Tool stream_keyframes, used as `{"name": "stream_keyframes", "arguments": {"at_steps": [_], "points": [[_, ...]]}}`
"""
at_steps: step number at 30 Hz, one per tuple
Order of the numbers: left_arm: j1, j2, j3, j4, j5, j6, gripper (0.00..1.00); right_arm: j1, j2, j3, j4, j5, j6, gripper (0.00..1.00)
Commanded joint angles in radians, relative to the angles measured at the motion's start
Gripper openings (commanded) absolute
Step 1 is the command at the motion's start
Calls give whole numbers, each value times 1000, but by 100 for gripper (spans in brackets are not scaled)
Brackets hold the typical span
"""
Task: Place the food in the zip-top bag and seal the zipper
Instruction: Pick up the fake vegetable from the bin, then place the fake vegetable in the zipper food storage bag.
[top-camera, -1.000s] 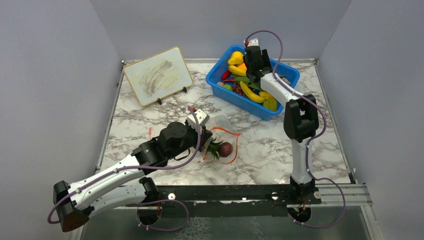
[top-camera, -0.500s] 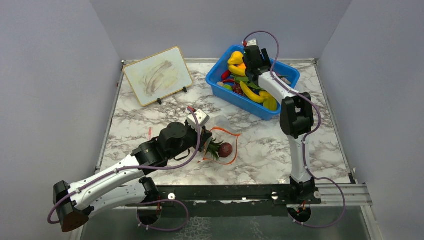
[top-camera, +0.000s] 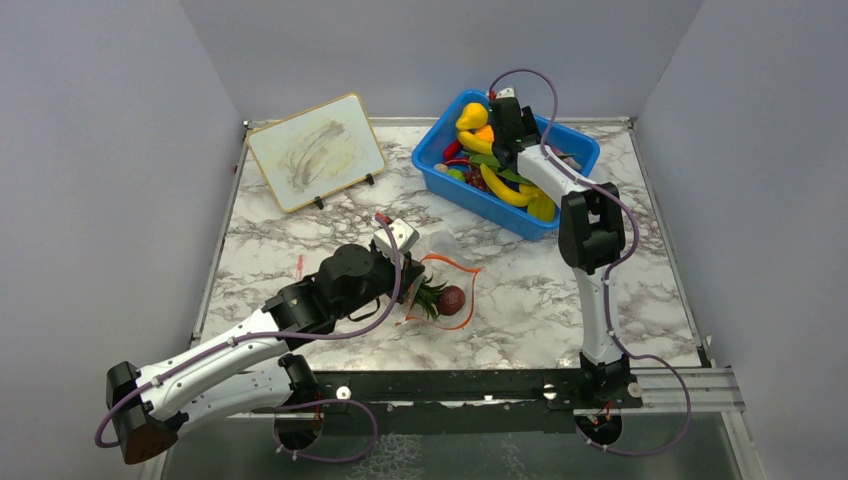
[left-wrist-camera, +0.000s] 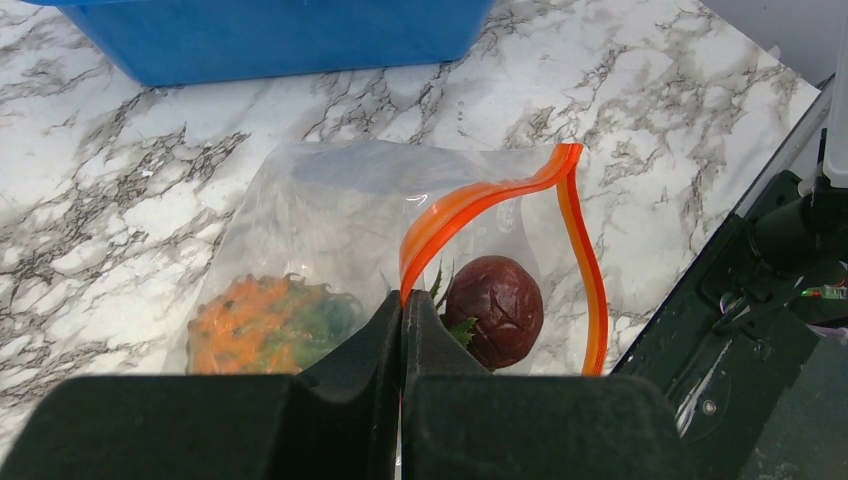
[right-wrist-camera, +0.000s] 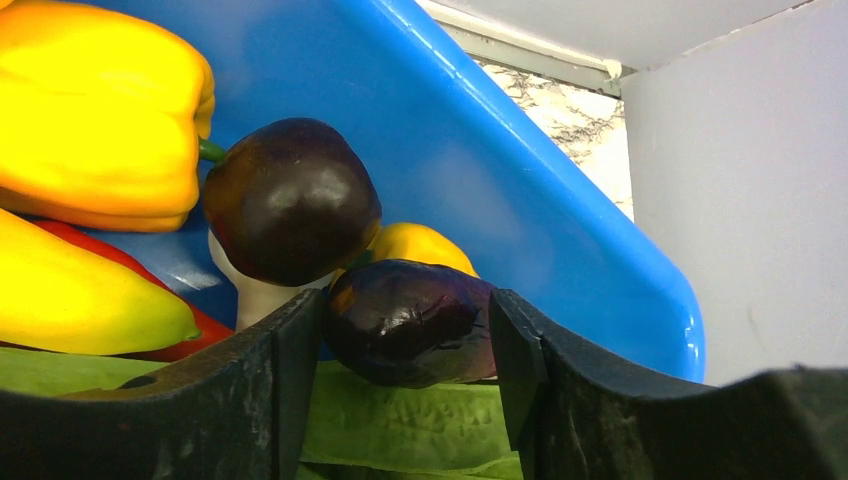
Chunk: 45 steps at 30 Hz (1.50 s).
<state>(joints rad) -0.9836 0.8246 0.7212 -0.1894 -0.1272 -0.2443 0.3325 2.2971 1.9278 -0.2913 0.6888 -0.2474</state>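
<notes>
So this was mid-loading, nowhere near the sealing part. The left gripper (left-wrist-camera: 402, 325) had its fingers pressed together on one lip of the zipper (left-wrist-camera: 480, 198), pulling that orange strip up so the mouth of the bag (left-wrist-camera: 330, 200) gaped open. The bag lay on the table (top-camera: 540, 290) just in front of the left arm, and a pineapple (left-wrist-camera: 265, 320) and a dark red fruit (left-wrist-camera: 495, 310) were already inside it.

Meanwhile the right gripper (right-wrist-camera: 405, 305) was down in the blue bin (right-wrist-camera: 520, 170) at the far side of the table, well apart from the bag. Its fingers sat on either side of a small purple eggplant (right-wrist-camera: 400, 340), which pretty much filled the gap between them. Honestly couldn't tell from the wrist view whether it was properly squeezed or just bracketed.

So the step in hand looked like grabbing the next piece of food. The next move would need a firm grip on that eggplant, a lift clear of the bin wall, then a carry across to the open mouth. The left side has to keep the lip up or the opening flops closed. The zipper only gets pressed once the food's in.
</notes>
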Motion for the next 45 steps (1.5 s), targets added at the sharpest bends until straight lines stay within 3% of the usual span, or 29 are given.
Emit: {"name": "stream_keyframes", "arguments": {"at_steps": [1,13,29,45], "points": [[-1,-22,-22,21,-3,1,0,-6,-20,-5,7,26,-8,49],[-1,-30,-30,29,-2,-7,0,-3,-120,-54,-1,5,3,35],[-1,-42,-28,27,-23,-11,0,36,-413,-179,-42,-82,84,27],[-1,-32,41,6,-55,-117,0,120,-868,-489,-65,-448,283,24]]}}
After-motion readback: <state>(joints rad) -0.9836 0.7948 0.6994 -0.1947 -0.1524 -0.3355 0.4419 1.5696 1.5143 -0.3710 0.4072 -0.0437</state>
